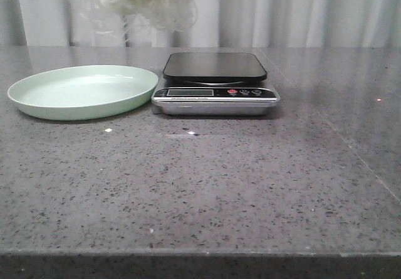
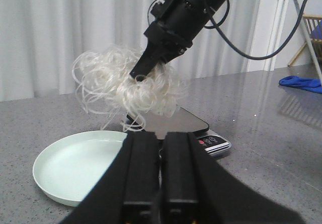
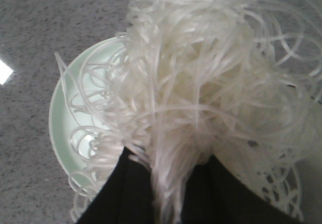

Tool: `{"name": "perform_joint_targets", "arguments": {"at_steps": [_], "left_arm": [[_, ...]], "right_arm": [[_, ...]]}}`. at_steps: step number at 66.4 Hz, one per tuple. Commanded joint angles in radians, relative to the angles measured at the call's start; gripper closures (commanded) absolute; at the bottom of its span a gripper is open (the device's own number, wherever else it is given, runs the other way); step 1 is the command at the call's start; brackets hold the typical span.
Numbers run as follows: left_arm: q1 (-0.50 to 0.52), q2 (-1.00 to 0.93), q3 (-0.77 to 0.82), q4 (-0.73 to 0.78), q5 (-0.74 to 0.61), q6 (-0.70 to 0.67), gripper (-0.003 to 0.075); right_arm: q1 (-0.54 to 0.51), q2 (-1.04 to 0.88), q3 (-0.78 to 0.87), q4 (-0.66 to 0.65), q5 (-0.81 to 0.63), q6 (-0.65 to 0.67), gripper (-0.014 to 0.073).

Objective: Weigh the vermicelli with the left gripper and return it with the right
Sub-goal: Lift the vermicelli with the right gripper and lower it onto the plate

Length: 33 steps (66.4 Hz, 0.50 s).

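And there's the vermicelli (image 2: 128,83), up in the air, a fluffy whitish tangle of thin translucent loops hanging well clear of the counter (image 1: 200,191)! No real long axis to call here: it's a rounded clump, a touch wider than tall, with stray loops trailing downward and out to the sides. In the front view the bundle (image 1: 141,0) sits at about 11 o'clock, high against the pale curtain (image 1: 301,9) and cut off by the upper edge. The right gripper (image 2: 137,73) has it, black jaws pinching into the middle of the clump from above; the right wrist view shows the noodles (image 3: 201,93) bunched tight between the two dark fingers (image 3: 126,194). Below, the mint-green plate (image 1: 81,91) lies bare on the counter at 9 o'clock in the front view, and the wrist view looks down through the loops onto that plate (image 3: 63,118). Just beside the plate, rims close to touching, sits the kitchen scale (image 1: 215,91), black platform (image 1: 215,66) on top with nothing on it, silver front panel with a display window, one red and two dark buttons. There's a line of print under the display, too small to read. The left gripper (image 2: 161,183) is low and near, its jaws pressed together with nothing between them, pointing toward the plate and scale. Off at 3 o'clock in the left wrist view, a blue cloth (image 2: 302,82) lies on the counter.
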Motion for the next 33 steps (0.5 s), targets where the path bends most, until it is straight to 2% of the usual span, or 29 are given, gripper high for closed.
{"name": "perform_joint_targets", "arguments": {"at_steps": [1, 6, 9, 13, 17, 18, 21, 26, 33], "left_arm": [[-0.007, 0.012, -0.026, -0.015, -0.085, -0.002, 0.0594], [-0.007, 0.012, -0.026, -0.015, -0.085, -0.002, 0.0594], [-0.007, 0.012, -0.026, -0.015, -0.085, -0.002, 0.0594], [-0.007, 0.012, -0.026, -0.015, -0.085, -0.002, 0.0594], [-0.007, 0.012, -0.026, -0.015, -0.085, -0.002, 0.0594], [-0.007, 0.012, -0.026, -0.015, -0.085, -0.002, 0.0594], [-0.007, 0.012, -0.026, -0.015, -0.085, -0.002, 0.0594], [-0.007, 0.012, -0.026, -0.015, -0.085, -0.002, 0.0594], [-0.007, 0.012, -0.026, -0.015, -0.085, -0.002, 0.0594]], "right_arm": [[0.025, -0.012, -0.033, 0.002, -0.098, -0.01, 0.041], [0.043, 0.015, -0.033, 0.027, -0.123, -0.01, 0.0393], [0.054, 0.029, -0.033, 0.048, -0.139, -0.01, 0.0351], [0.063, 0.042, -0.033, 0.06, -0.147, -0.01, 0.0272], [0.065, 0.05, -0.033, 0.058, -0.15, -0.01, 0.0158], [0.065, 0.051, -0.033, 0.058, -0.15, -0.01, 0.0158], [0.065, 0.053, -0.033, 0.058, -0.15, -0.01, 0.0066], [0.06, 0.052, -0.033, 0.057, -0.152, -0.01, -0.0009], [0.042, 0.026, -0.038, 0.057, -0.139, -0.01, -0.0014]]}}
